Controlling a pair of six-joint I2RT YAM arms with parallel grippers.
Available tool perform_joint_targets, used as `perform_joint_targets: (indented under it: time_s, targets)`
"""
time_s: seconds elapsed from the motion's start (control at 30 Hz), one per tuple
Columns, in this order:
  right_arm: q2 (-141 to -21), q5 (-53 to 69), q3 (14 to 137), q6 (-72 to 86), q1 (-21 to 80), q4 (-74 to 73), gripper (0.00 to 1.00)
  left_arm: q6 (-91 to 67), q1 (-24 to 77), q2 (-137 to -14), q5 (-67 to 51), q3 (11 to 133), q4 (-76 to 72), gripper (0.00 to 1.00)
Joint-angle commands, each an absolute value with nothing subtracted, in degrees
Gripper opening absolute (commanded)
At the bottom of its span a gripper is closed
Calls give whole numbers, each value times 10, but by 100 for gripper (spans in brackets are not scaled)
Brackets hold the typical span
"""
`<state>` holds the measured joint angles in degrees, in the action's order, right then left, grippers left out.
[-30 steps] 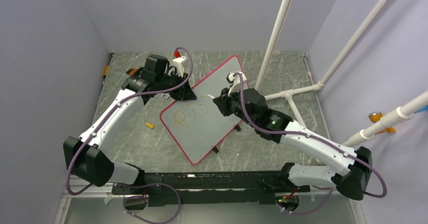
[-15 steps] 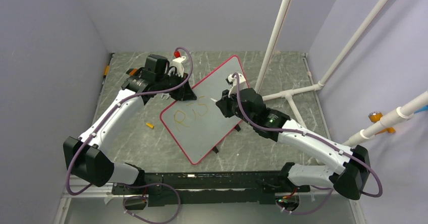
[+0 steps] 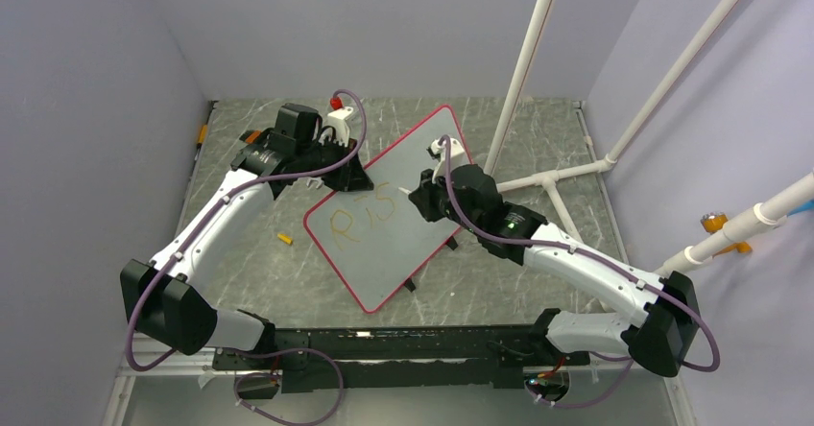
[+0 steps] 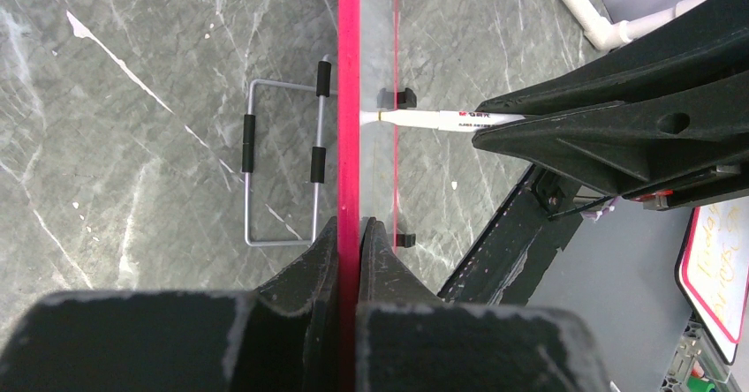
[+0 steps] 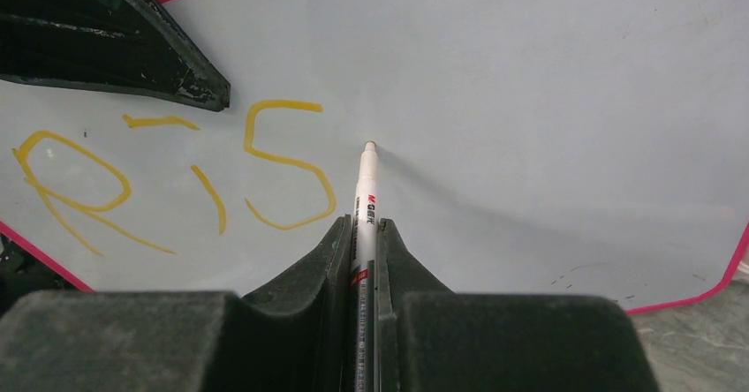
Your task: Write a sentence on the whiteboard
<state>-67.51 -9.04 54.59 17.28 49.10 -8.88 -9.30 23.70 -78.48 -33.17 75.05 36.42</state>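
Observation:
The whiteboard [image 3: 389,253] has a red-pink rim and stands tilted on the table. My left gripper [image 3: 347,178] is shut on its upper left rim [image 4: 349,101], with a jaw on each side of the edge [image 4: 350,226]. The sentence [image 3: 360,217] reads "RiS" in orange-yellow strokes [image 5: 177,176]. My right gripper [image 3: 419,199] is shut on a slim white marker pen [image 5: 366,180]. The pen's tip is at the board surface [image 5: 548,92], just right of the "S". The pen also shows in the left wrist view [image 4: 433,118].
A small orange piece [image 3: 284,239] lies on the table left of the board. White pipes [image 3: 523,71] rise at the back right. A wire stand [image 4: 283,180] sits behind the board. A red and white fitting sits on my left gripper.
My right arm has shifted a little, its wrist edging left over the board. The letters look the same. My left arm has not moved.

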Motion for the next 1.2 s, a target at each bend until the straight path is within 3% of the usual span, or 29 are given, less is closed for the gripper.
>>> perform_joint_targets:
  time_s: [0.0,0.63,1.17]
  targets:
    - [-686,-105,550,177,478,-60,0,-19,240,-780,-247,757,323,0]
    - [-696,-105,596,152,471,-69,0,-20,243,-784,-246,757,323,0]
    - [-698,-9,579,154,475,-67,0,-20,243,-784,-242,757,324,0]
